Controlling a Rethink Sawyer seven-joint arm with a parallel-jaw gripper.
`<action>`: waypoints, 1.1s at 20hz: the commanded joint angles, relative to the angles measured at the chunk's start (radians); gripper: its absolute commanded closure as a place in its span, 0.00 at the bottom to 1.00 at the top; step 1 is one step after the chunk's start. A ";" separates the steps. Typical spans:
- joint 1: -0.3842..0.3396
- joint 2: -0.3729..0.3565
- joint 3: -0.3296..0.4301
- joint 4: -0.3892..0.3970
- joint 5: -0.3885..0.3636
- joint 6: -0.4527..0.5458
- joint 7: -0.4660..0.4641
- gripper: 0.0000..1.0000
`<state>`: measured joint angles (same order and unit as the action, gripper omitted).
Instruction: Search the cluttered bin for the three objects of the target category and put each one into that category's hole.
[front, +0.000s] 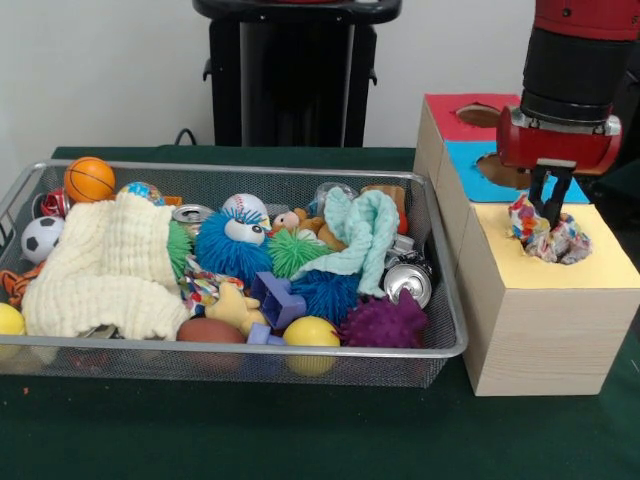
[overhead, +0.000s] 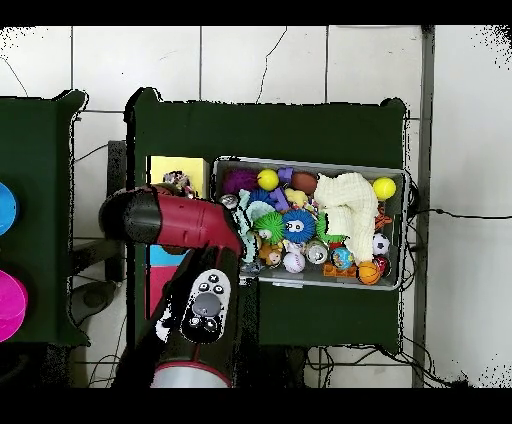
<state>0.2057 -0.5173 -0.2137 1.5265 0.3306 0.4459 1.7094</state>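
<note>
The silver wire-mesh bin (front: 250, 350) sits on the green table, full of toys and cloths; it also shows in the overhead view (overhead: 310, 162). My gripper (front: 549, 222) hangs over the pale wood-grain box (front: 540, 340). It is shut on a white wad with red, blue and yellow patches (front: 570, 240). The wad sits in the hole of the yellow surround (front: 605, 268) and fills it. In the overhead view the wad (overhead: 178, 181) shows at the yellow top (overhead: 165, 168); the arm hides the gripper. A printed white piece (front: 203, 290) lies half hidden under the blue spiky ball (front: 232, 250).
Blue-surround (front: 470, 165) and red-surround (front: 445, 110) openings lie behind the yellow one. In the bin are a cream cloth (front: 110, 265), a mint cloth (front: 360, 235), a purple spiky ball (front: 385, 322), a can (front: 408, 283), an orange ball (front: 89, 179) and a yellow ball (front: 311, 332).
</note>
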 joint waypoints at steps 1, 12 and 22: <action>-0.095 0.036 0.263 0.187 0.001 0.149 0.010 1.00; -0.094 0.064 0.280 0.173 -0.119 -0.102 0.047 1.00; 0.048 -0.010 0.112 0.130 -0.137 -0.115 0.162 1.00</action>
<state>0.1719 -0.5323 -0.1147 1.5895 0.2387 0.2652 1.7094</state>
